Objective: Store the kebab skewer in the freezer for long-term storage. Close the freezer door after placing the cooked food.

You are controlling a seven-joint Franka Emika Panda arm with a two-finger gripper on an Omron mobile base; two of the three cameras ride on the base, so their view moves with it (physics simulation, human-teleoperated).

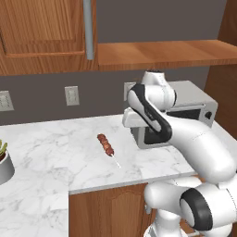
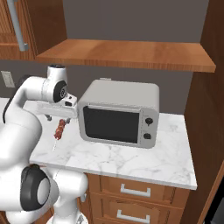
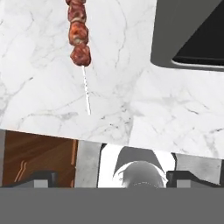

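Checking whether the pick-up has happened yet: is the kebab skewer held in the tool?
No: the kebab skewer lies flat on the marble counter, apart from the open tool.

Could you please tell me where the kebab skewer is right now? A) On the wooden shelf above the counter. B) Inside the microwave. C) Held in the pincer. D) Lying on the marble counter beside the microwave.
D: the skewer lies flat on the counter just left of the microwave, while the pincer stands open and empty above it.
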